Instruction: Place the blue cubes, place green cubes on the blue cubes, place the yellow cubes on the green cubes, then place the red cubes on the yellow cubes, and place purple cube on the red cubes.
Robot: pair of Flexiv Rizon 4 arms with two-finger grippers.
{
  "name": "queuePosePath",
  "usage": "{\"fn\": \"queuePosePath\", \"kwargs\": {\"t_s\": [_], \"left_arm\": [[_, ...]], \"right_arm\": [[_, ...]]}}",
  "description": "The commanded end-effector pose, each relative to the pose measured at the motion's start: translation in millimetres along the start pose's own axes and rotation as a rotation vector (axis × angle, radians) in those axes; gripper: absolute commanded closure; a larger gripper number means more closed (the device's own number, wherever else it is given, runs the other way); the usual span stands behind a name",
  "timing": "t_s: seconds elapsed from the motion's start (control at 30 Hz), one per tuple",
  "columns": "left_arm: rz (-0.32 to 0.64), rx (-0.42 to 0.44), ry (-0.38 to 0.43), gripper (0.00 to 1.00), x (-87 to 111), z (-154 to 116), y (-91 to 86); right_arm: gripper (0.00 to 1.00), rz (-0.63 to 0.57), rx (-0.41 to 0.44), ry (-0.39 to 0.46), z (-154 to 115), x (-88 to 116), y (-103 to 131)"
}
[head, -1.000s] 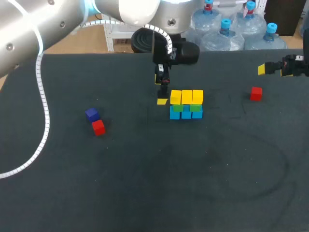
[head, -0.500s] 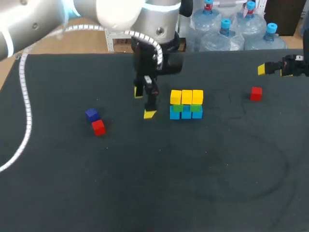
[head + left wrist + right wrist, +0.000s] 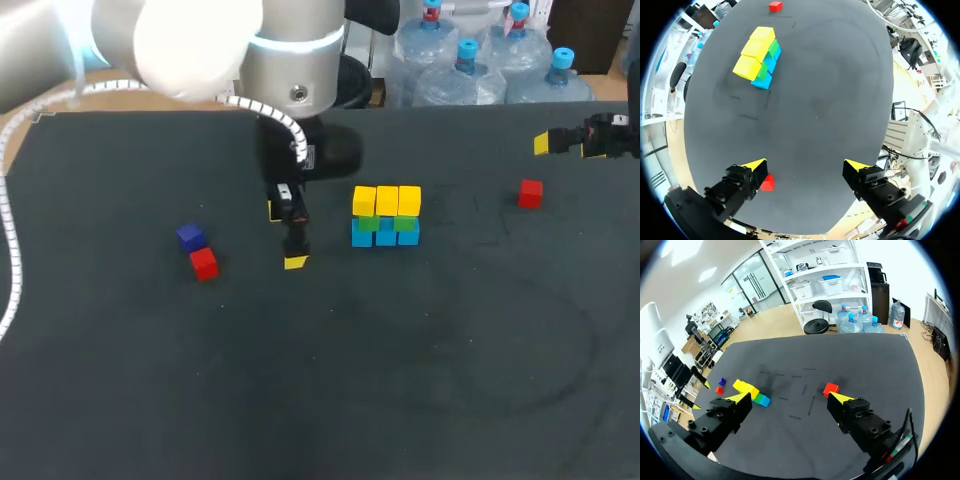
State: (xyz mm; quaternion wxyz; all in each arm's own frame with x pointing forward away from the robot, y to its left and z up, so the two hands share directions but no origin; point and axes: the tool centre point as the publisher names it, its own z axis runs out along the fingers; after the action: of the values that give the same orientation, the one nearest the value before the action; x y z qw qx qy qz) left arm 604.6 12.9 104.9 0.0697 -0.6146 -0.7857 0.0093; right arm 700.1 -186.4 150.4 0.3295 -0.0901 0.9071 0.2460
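Jaws agape: left claw (image 3: pixel 806 165), right claw (image 3: pixel 789 397).

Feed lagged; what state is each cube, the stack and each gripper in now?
Three-layer cube stack: upright, blue under green under yellow, no red on top.
Red cube near the right arm: loose on the table.
Red cube beside the purple one: loose on the table.
Purple cube: loose on the table.
Left gripper: open, empty.
Right gripper: open, empty.
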Motion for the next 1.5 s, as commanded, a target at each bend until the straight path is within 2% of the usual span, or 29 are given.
{"fn": "queuePosePath", "kwargs": {"t_s": [0.03,0.13,0.23,0.3,0.43,0.63,0.83,1.0,1.13,1.33,1.5], "left_arm": [[-0.001,-0.001,-0.012,0.0,2.2,1,-0.6],[-0.001,-0.001,-0.012,0.0,2.2,1,-0.6],[0.086,-0.01,-0.073,0.0,1.0,0,5.3],[0.093,-0.011,-0.094,0.0,7.4,1,5.2],[0.038,0.001,-0.127,0.0,31.1,12,-0.2],[-0.067,0.004,-0.106,0.0,61.6,30,-6.7],[-0.117,-0.003,-0.107,0.0,79.8,46,-5.4],[-0.118,-0.023,-0.108,0.0,86.1,53,3.2],[-0.074,-0.014,-0.108,0.0,87.5,60,12.4],[-0.012,0.008,-0.076,0.0,85.2,65,23.2],[0.017,-0.007,-0.042,0.0,83.5,65,31.6]], "right_arm": [[0.0,0.0,0.001,-0.001,0,0,0],[0.0,0.0,0.001,-0.001,0,0,0],[0.0,0.0,0.001,-0.001,0,0,0],[0.0,0.0,0.001,-0.001,0,0,0],[0.0,0.0,0.001,-0.001,0,0,0],[0.0,0.0,0.001,-0.001,0,0,0],[0.0,0.0,0.001,-0.001,0,0,0],[0.0,0.0,0.001,-0.001,0,0,0],[0.0,0.0,0.001,-0.001,0,0,0],[0.0,0.0,0.001,-0.001,0,0,0],[0.0,0.0,0.001,-0.001,0,0,0]]}}
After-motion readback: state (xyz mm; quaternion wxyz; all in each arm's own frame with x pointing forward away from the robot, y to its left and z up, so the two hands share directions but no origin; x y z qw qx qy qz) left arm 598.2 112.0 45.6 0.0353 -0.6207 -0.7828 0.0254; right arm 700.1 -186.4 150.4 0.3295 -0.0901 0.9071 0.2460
